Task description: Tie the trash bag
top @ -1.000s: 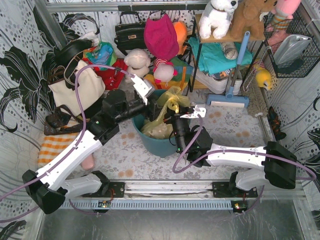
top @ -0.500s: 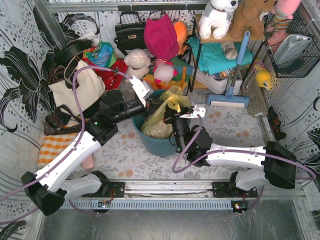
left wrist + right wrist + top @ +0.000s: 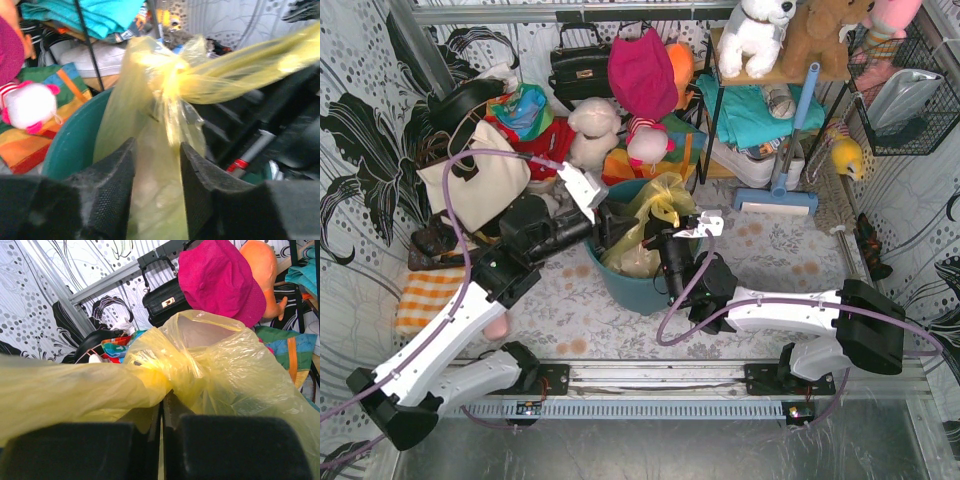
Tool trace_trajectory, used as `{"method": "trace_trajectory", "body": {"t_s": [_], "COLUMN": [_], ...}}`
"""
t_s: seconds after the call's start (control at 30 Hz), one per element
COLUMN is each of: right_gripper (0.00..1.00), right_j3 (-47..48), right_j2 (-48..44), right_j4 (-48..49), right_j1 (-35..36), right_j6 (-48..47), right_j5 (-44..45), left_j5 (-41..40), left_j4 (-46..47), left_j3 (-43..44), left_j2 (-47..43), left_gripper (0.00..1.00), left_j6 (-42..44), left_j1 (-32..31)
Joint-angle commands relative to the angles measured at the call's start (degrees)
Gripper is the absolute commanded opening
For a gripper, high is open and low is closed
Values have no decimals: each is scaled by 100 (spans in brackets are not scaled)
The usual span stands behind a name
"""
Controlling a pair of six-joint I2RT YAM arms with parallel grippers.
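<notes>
Noting one knot (image 3: 167, 80) in the trash bag (image 3: 655, 200); cinching remains, we judge. Jaws: left gripper (image 3: 157, 150) parted, right gripper (image 3: 161, 412) clamping its tail (image 3: 250, 65).

Left gripper (image 3: 611, 222) is still at the trash bag (image 3: 660, 196).

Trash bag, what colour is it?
The trash bag is translucent yellow-green, clearest in the right wrist view.

Floral-print walls (image 3: 360, 130), perhaps carpeted floor (image 3: 780, 245)
</notes>
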Motion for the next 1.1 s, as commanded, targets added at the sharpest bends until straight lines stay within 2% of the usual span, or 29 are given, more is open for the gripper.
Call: {"method": "trace_trajectory", "body": {"t_s": [0.0,0.1,0.2,0.43,0.57,0.6,0.77,0.87,1.07], "right_gripper": [0,0,0,0,0,0,0,0,0], "right_j3": [4,5,4,39,43,45,38,34,32], "right_j2": [-150,-188,-198,-202,-198,-199,-191,-174,-92], "right_j4": [196,131,122,40,10,7,8,50,302], "right_j1": [-22,-21,-23,-20,-23,-23,-23,-22,-23], "right_j6": [14,16,28,35,48,40,0,-38,-156], "right_j5": [-62,-62,-62,-88,-97,-91,-26,12,96], "left_j5": [-914,-1221,-1152,-179,155,191,333,398,511], "left_j4": [276,506,615,963,1255,1302,1245,1117,752], "left_j3": [36,133,253,324,273,265,367,370,102], "left_j2": [187,370,556,837,927,948,1004,902,337], "left_gripper": [53,59,62,68,68,65,21,3,0], "left_j6": [-38,24,113,291,379,389,451,405,298], "left_j1": [17,17,17,17,23,17,17,17,17]}}
